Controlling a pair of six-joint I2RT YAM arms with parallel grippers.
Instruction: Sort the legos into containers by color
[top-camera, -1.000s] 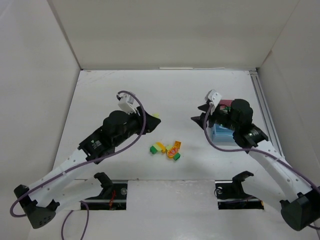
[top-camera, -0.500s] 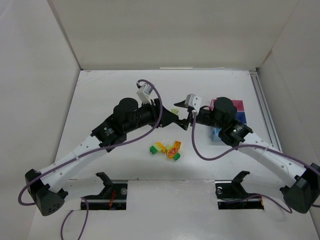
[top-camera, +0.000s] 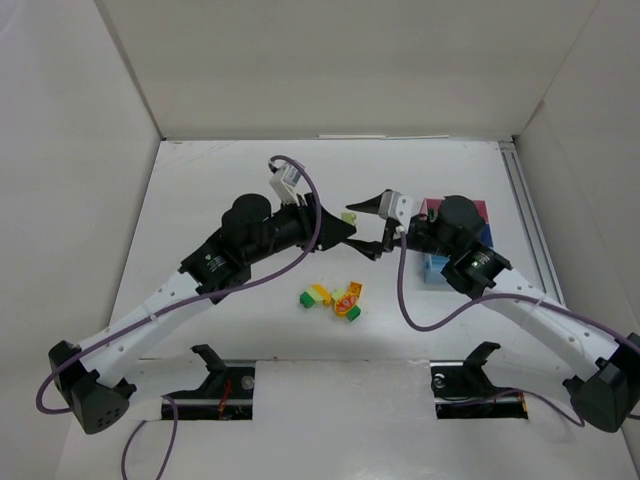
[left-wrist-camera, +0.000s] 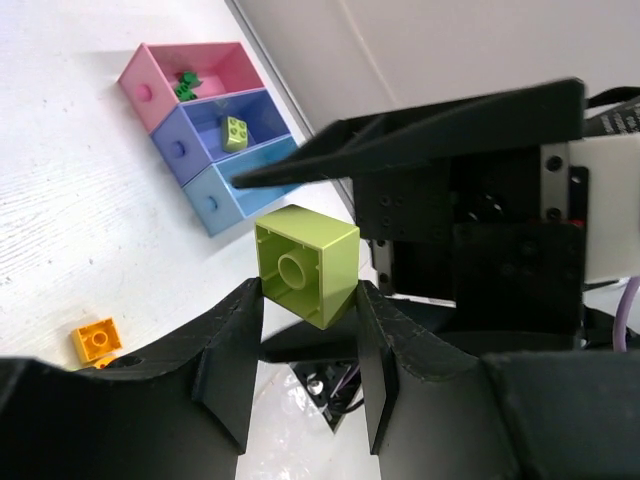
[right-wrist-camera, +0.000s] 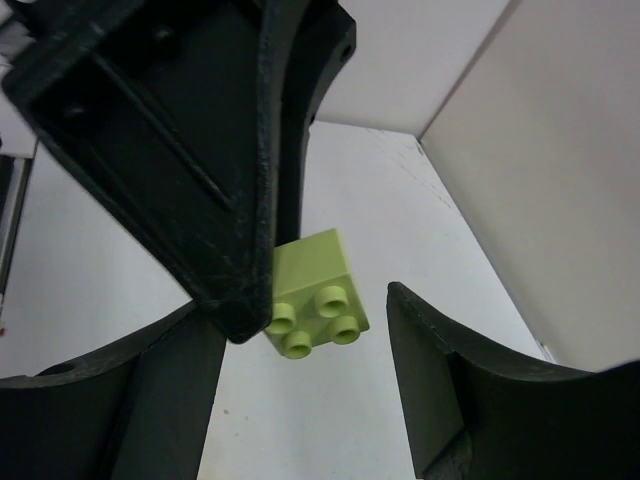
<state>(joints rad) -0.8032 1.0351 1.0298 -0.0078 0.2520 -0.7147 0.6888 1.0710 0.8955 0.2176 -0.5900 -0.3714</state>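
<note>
Now brought together above the desk (top-camera: 200, 190): my left fingers (left-wrist-camera: 240, 330) pinch the pale-green lego (left-wrist-camera: 305, 262), my right fingers (right-wrist-camera: 430, 340) stand open around it, so I judge a handover pending.

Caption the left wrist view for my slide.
Left jaws pinch a lime lego facing the right arm's jaws; containers lie beyond.

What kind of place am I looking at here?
Probably a robotics lab test bench: two arms bolted to a white table inside plain white walls, with toy bricks and small colored trays laid out for sorting.
</note>
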